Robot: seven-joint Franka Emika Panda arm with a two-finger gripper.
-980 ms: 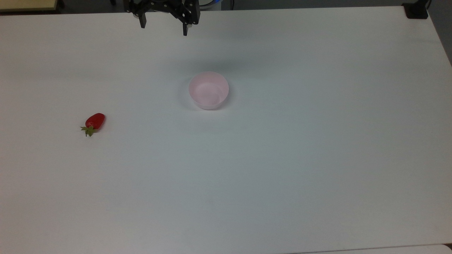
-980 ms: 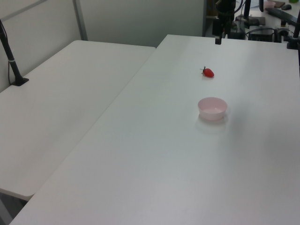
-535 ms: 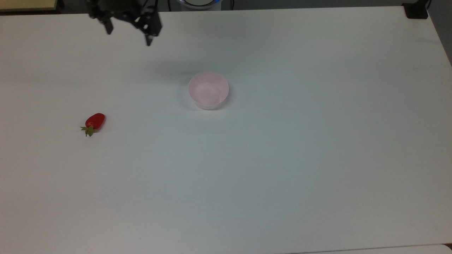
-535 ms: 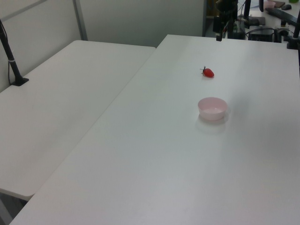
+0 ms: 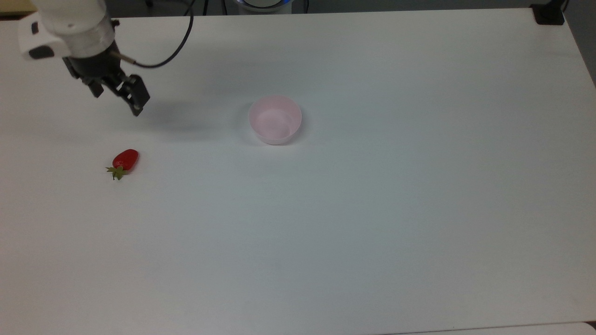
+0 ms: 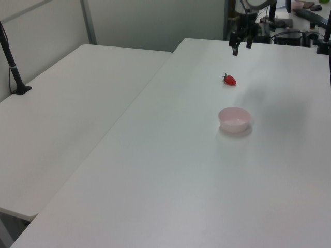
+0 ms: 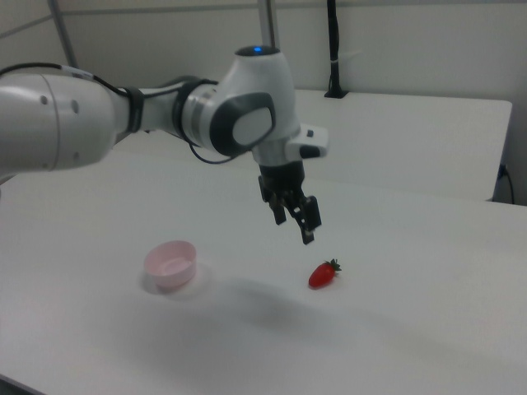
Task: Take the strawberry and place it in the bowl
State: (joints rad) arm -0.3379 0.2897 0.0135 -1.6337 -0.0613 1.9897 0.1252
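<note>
Tabletop (image 5: 372, 209): smooth, matt white laminate-like surface with a soft, even sheen. Strawberry (image 5: 125, 159): glossy red skin with a dull green leafy cap; bowl (image 5: 274, 119): pale pink plastic, smooth-sided and slightly translucent. Arm (image 7: 165, 115): smooth white plastic-looking shells with grey, semi-gloss joint covers — the claw (image 7: 296, 220) is matt black, its fingers (image 5: 138, 100) hard and unshiny.

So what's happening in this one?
A robot arm's hand hangs open above the white table, holding nothing, up and to the left of the strawberry in the right view. The strawberry lies on the table, apart from the empty pink bowl. Nothing has been picked up yet.
</note>
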